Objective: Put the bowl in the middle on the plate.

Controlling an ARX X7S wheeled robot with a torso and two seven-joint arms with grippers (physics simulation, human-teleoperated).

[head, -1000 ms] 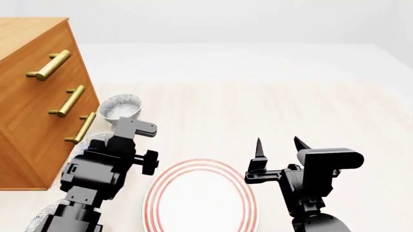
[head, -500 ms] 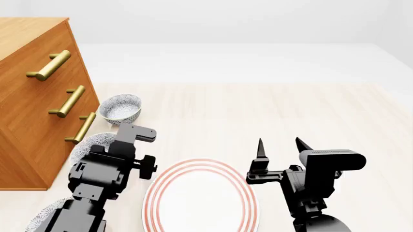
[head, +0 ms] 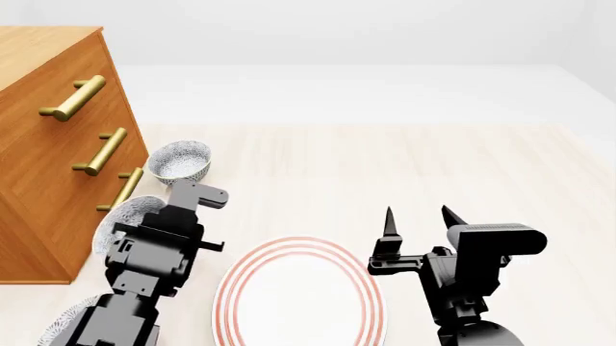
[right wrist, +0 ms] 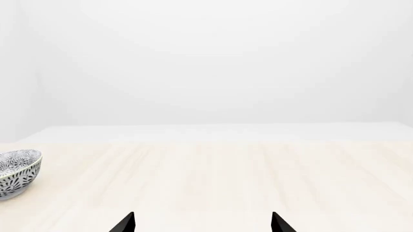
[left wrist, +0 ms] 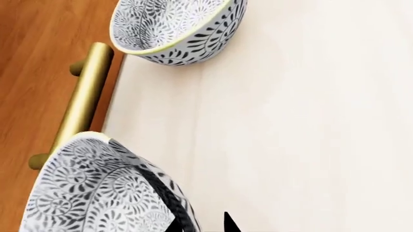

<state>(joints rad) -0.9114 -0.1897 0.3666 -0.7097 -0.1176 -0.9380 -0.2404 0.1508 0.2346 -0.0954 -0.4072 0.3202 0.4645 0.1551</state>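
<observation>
At frame left, the left gripper straddles the middle bowl's rim, grip unconfirmed; pinch firmly, lift level toward the plate; right gripper wide.

Pale wood floor, white walls, wooden brass-handled dresser.

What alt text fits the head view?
The left arm reaches over the middle bowl beside a wooden dresser. A red-ringed plate lies between the arms, and the right gripper hangs open.
</observation>
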